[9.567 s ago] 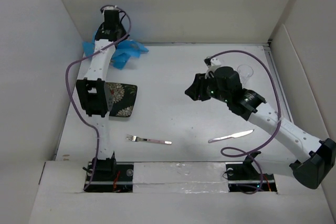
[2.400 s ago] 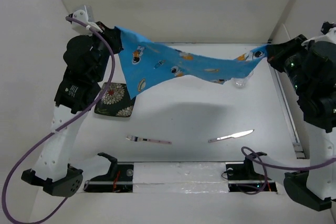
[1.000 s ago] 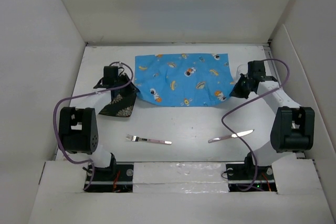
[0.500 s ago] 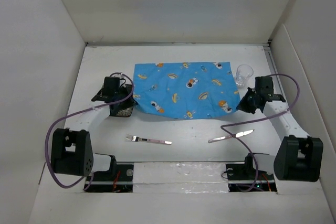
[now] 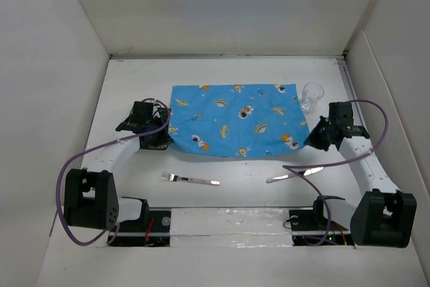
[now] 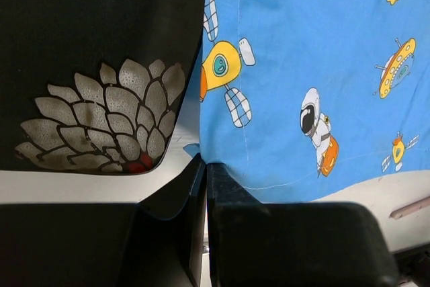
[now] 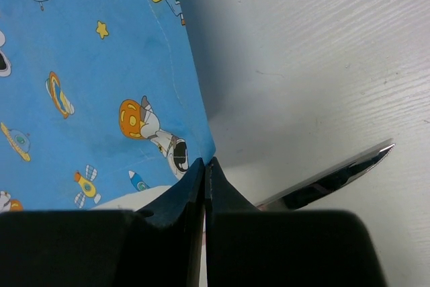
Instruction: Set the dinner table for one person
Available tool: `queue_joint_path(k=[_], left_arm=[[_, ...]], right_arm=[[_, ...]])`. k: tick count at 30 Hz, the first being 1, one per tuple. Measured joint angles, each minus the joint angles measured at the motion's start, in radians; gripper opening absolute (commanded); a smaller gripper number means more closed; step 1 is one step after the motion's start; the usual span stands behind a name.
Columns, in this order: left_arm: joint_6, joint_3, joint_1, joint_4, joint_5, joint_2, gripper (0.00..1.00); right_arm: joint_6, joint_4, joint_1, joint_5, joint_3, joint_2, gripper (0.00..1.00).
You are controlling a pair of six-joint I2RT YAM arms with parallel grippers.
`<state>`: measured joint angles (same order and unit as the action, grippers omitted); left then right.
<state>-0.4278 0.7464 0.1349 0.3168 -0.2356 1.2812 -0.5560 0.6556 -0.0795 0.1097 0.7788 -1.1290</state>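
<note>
Dinner table (image 5: 242,193) seen beneath all items. Blue placemat (image 5: 235,119) laid flat at its centre. L gripper (image 6: 205,165) clamped on mat's near-left corner, R gripper (image 7: 204,165) on near-right corner. Fork (image 5: 190,179) and knife (image 5: 294,175) noted nr front edge; glass (image 5: 312,95) by far-right corner.

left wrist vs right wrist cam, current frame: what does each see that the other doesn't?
Left wrist only: a black floral-print square, sitting along the left edge of the blue placemat.

Right wrist only: the knife's blade, lying on the table to the right of the cloth corner.

Both: the placemat's cartoon print, some white tabletop, and that arm's own tool closed on a near corner of the cloth, the left tool on one and the right tool on the other.
</note>
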Motion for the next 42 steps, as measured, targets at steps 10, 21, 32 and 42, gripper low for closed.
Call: queue_joint_path(k=[10,21,32,42], left_arm=[[-0.007,0.021,0.000,0.064,0.008,-0.003,0.39],[0.008,0.289,0.000,0.118,0.134,-0.107,0.11],[-0.140,0.084,-0.255,0.119,0.189,-0.184,0.42],[-0.271,-0.118,-0.526,0.043,0.121,-0.182,0.50]], right_arm=[[-0.010,0.025,0.000,-0.001,0.000,-0.001,0.44],[0.003,0.032,0.047,0.050,0.105,0.105,0.00],[-0.029,-0.021,0.405,0.046,0.140,0.041,0.10],[-0.029,-0.058,0.555,0.069,0.124,0.040,0.30]])
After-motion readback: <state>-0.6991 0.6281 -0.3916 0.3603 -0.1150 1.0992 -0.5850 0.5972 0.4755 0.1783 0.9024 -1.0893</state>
